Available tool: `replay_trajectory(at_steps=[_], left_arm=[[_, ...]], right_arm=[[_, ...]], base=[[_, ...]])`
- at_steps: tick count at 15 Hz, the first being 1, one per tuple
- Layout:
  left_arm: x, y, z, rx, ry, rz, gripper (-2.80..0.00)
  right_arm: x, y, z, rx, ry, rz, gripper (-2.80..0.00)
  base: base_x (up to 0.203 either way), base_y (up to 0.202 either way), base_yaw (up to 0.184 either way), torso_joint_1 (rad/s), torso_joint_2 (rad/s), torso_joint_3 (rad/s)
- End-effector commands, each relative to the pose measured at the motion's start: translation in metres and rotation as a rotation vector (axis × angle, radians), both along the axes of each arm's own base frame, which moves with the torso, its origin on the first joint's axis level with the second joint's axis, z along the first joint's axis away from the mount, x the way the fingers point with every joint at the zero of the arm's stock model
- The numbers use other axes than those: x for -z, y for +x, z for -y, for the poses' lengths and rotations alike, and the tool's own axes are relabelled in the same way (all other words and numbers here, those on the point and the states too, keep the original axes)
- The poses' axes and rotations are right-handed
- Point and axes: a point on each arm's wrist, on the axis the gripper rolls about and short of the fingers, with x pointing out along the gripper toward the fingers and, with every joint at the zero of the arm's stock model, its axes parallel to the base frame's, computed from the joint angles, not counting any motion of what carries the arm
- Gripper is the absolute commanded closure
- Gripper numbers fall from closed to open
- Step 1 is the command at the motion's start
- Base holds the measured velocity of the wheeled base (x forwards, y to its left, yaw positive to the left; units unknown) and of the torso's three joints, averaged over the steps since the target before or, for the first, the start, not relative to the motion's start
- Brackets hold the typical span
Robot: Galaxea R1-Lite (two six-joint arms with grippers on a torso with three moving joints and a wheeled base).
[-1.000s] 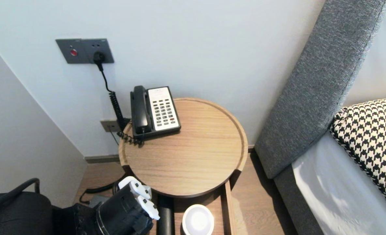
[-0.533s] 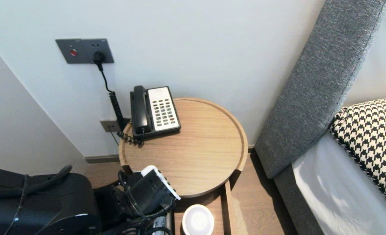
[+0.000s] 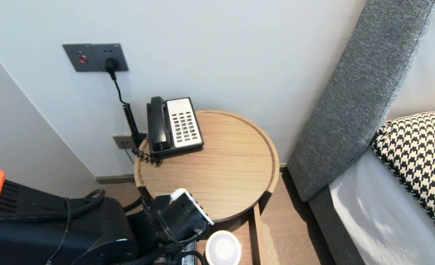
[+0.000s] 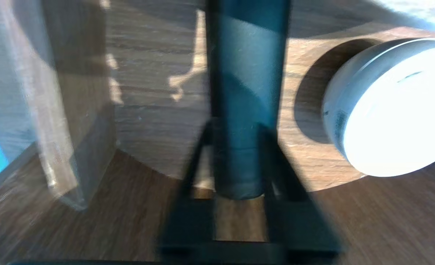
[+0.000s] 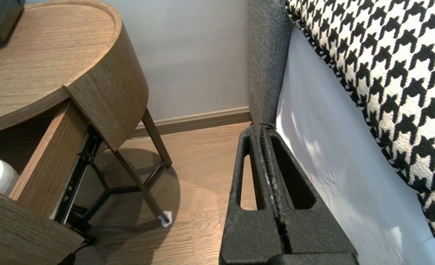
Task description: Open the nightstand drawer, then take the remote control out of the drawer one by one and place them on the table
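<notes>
In open wooden drawer (image 4: 147, 110), beside white round puck (image 4: 390, 106): dark matte cylinder (image 4: 247, 55). Astride its end, left gripper (image 4: 236, 132), jaws parted. Likely rigid, light, smooth, prone to roll; pinch flanks mid-length. Outside drawer, right gripper (image 5: 263, 127) clenched.

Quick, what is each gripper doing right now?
Left gripper: open, straddling the dark cylinder; whether it grips it cannot be told.
Right gripper: closed, holding nothing, parked beside the bed.

Pale wall (image 3: 239, 48), wood floor (image 3: 294, 235), 1 round wooden table (image 3: 217, 173), grey headboard (image 3: 353, 99) beside what seems a bed (image 3: 379, 221)
</notes>
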Motion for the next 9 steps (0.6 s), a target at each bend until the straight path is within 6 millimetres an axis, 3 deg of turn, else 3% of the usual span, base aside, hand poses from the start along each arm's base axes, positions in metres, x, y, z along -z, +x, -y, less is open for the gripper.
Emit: replay_trajectory(at_steps=[1, 9], left_arm=[[0.005, 0.002, 0.003, -0.007, 0.001, 0.001, -2.8], [0.021, 0.008, 0.007, -0.034, 0.009, -0.02, -2.8]], right_arm=[[0.007, 0.002, 0.0, 0.0, 0.001, -0.024, 0.0], [0.007, 0.002, 0.0, 0.0, 0.0, -0.024, 0.0]], base=[[0.0, 0.0, 0.0, 0.0, 0.0, 0.0], [0.0, 0.0, 0.0, 0.0, 0.0, 0.0]])
